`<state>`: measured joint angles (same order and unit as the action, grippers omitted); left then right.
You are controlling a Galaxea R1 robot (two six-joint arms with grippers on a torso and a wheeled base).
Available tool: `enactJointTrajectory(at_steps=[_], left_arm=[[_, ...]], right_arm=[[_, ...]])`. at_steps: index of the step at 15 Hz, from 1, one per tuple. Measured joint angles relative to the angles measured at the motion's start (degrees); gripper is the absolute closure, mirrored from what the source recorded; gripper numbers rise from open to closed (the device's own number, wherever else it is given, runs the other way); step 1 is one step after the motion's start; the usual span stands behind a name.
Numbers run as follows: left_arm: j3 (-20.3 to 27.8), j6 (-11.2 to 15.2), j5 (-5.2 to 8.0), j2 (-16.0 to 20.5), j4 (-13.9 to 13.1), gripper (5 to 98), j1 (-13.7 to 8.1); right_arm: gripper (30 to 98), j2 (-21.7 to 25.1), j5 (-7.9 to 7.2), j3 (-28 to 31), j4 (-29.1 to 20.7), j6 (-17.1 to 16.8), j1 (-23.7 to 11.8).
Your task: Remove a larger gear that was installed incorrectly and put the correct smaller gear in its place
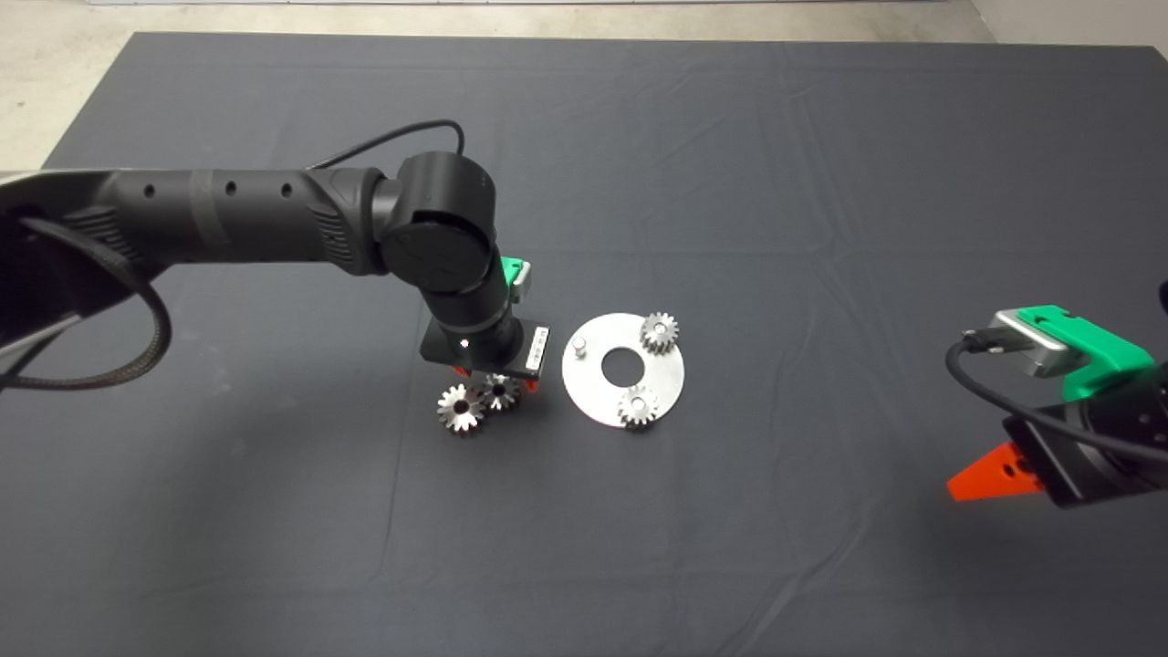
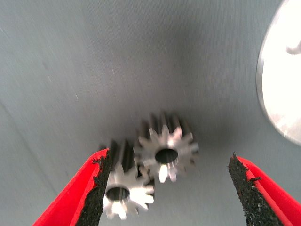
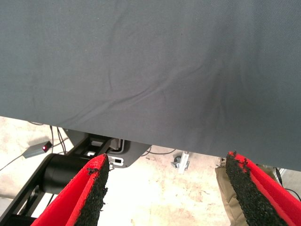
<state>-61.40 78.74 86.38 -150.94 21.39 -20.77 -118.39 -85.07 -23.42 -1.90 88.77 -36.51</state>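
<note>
A round silver plate [image 1: 593, 397] lies mid-mat, carrying two small gears [image 1: 658, 331] [image 1: 638, 406] and one bare peg [image 1: 578, 345]. Left of it on the mat, the larger gear [image 1: 460, 408] and the smaller gear [image 1: 499, 391] lie touching. My left gripper [image 1: 493, 379] hangs open right over the smaller gear. In the left wrist view the smaller gear [image 2: 164, 150] sits between the spread fingers, touching neither pad. The larger gear [image 2: 127, 193] lies partly behind one finger [image 2: 94, 188]. My right gripper [image 1: 981, 479] is parked at the lower right, open and empty.
The plate's edge [image 2: 282, 80] shows close beside the left gripper. The right wrist view shows the right gripper [image 3: 164, 157] open over the mat's edge, with floor, a black stand [image 3: 70, 172] and cables beyond. Bare dark mat surrounds the plate.
</note>
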Motion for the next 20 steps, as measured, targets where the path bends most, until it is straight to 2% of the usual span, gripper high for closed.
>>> enactJointTrajectory(at_steps=[2, 6, 16, 20], left_arm=[[0.0, 0.0, 0.04, 0.1, 0.4, 40.0, 0.3], [-0.1, -0.2, 0.00, 0.1, 2.3, 40.0, 3.1], [-0.3, -0.4, -0.11, 0.2, 3.0, 40.0, 3.5], [-0.7, -0.5, -0.02, 0.3, 4.6, 40.0, 5.4]], right_arm=[[62.5, 0.0, 0.01, 0.0, 0.0, 0.0, 0.0], [62.5, 0.1, -0.38, 0.2, 0.0, 0.0, 0.0], [62.5, 0.6, -0.84, 0.3, 0.0, 0.0, 0.0], [62.5, 0.9, -1.27, 0.3, 0.0, 0.0, -0.1]])
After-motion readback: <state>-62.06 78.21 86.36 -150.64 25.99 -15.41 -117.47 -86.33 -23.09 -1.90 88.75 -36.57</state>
